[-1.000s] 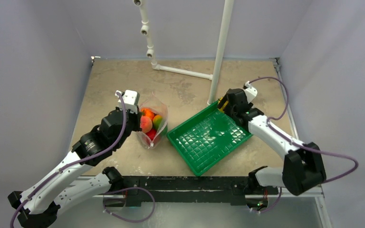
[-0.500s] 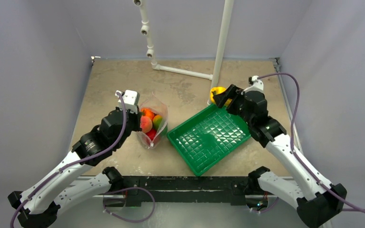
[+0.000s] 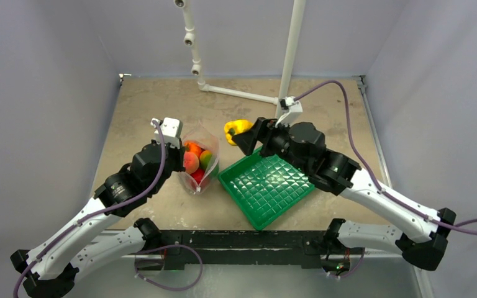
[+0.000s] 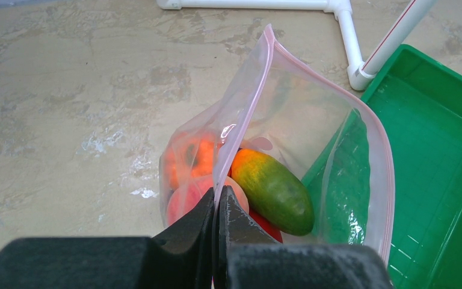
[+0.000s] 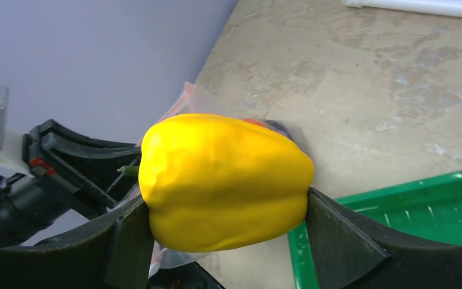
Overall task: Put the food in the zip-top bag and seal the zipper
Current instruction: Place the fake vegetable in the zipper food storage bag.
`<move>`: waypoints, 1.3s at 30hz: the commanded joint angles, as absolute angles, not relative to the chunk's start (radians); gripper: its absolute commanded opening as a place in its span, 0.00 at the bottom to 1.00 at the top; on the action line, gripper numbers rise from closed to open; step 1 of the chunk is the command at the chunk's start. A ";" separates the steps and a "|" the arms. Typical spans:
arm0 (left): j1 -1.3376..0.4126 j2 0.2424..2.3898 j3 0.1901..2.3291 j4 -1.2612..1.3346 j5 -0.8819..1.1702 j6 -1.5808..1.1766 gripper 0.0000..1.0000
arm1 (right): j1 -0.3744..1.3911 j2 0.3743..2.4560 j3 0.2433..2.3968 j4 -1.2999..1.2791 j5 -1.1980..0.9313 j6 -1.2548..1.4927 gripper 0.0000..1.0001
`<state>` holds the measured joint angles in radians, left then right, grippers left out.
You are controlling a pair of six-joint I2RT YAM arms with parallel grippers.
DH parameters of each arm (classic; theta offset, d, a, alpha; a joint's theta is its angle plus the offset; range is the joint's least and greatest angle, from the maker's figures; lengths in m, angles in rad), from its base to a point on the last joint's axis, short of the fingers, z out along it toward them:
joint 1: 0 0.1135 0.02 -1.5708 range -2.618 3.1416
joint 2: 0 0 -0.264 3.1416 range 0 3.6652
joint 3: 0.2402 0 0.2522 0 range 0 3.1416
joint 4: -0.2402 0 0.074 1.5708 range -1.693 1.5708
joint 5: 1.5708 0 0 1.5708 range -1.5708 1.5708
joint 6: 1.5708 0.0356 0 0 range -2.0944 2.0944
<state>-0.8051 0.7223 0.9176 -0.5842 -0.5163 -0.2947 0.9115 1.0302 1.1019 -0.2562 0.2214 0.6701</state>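
Top view: the right gripper (image 3: 246, 138) holds the yellow pepper (image 3: 236, 127) near the zip-top bag (image 3: 213, 154). Left wrist: the left gripper (image 4: 219, 205), clenched on the zipper (image 4: 313, 78), keeps the mouth open over mango (image 4: 272, 189) and peach (image 4: 183, 201). Right wrist: pepper grasped; bagging it and sealing remain.

We see a robotics lab test cell. A white left arm (image 3: 81, 223) and right arm (image 3: 385, 198) are bolted to a black rail (image 3: 242, 239) at the edge of a mottled tan tabletop (image 3: 155, 105). Plain grey-lilac panels (image 3: 43, 93) box it in, a white pipe frame (image 3: 290, 62) stands at the back, purple cables (image 3: 337, 82) loop off the arms, and the yellow pepper (image 5: 225, 180) is a toy.
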 commanded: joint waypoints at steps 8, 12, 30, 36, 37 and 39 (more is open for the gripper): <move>-0.799 0.719 0.910 -0.544 -0.528 -0.287 0.00 | 1.214 1.286 1.389 -0.340 0.539 0.623 0.26; -0.798 0.717 0.910 -0.544 -0.529 -0.287 0.00 | 1.268 1.373 1.455 -0.393 0.610 0.626 0.26; -0.799 0.707 0.912 -0.546 -0.531 -0.287 0.00 | 1.295 1.594 1.587 -0.509 0.738 0.672 0.73; -0.799 0.708 0.911 -0.544 -0.528 -0.286 0.00 | 1.296 1.654 1.647 -0.541 0.768 0.683 0.90; -0.799 0.708 0.912 -0.545 -0.527 -0.287 0.00 | 1.297 1.662 1.660 -0.546 0.774 0.684 0.91; -0.799 0.709 0.911 -0.545 -0.528 -0.287 0.00 | 1.296 1.675 1.687 -0.560 0.792 0.695 0.94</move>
